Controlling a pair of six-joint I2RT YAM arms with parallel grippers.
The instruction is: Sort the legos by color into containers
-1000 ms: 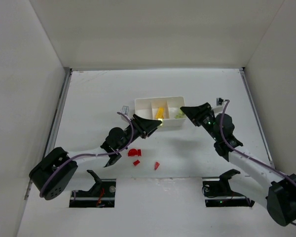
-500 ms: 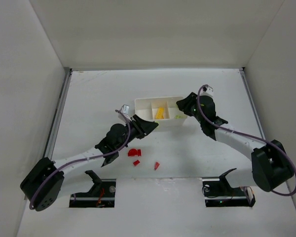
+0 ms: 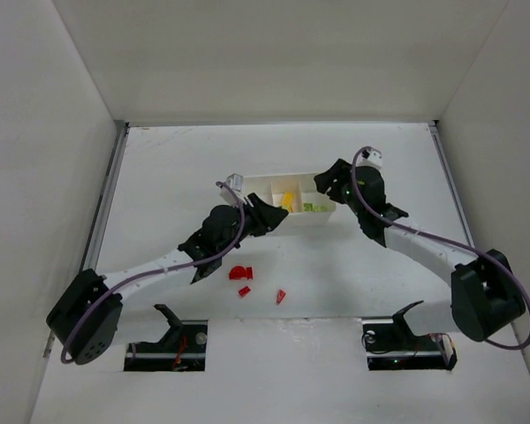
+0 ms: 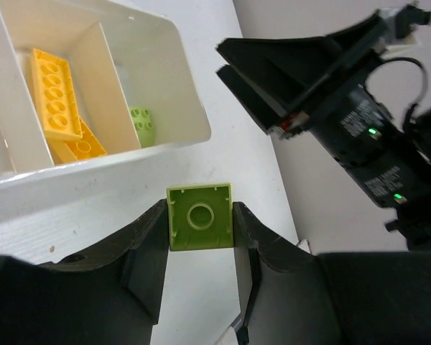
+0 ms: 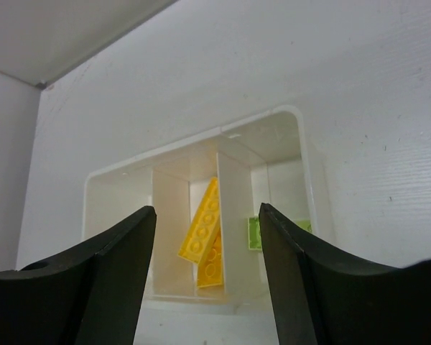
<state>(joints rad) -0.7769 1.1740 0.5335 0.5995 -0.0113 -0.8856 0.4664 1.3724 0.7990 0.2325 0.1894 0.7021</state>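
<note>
Green is what I see first: a small square brick [image 4: 199,216], clamped on two opposite sides by my left gripper [image 4: 199,224], its hollow underside towards the wrist camera. It hangs just outside the near wall of the white tray [image 3: 302,218]. In the tray, yellow pieces [image 4: 54,100] lie in the middle compartment and green pieces [image 4: 144,123] in the right-hand one. My right gripper [image 5: 205,215] hovers over the tray's right end, fingers spread wide with nothing between them. Three red pieces [image 3: 240,273] lie on the table [image 3: 177,168], nearer the arm bases and apart from the tray.
</note>
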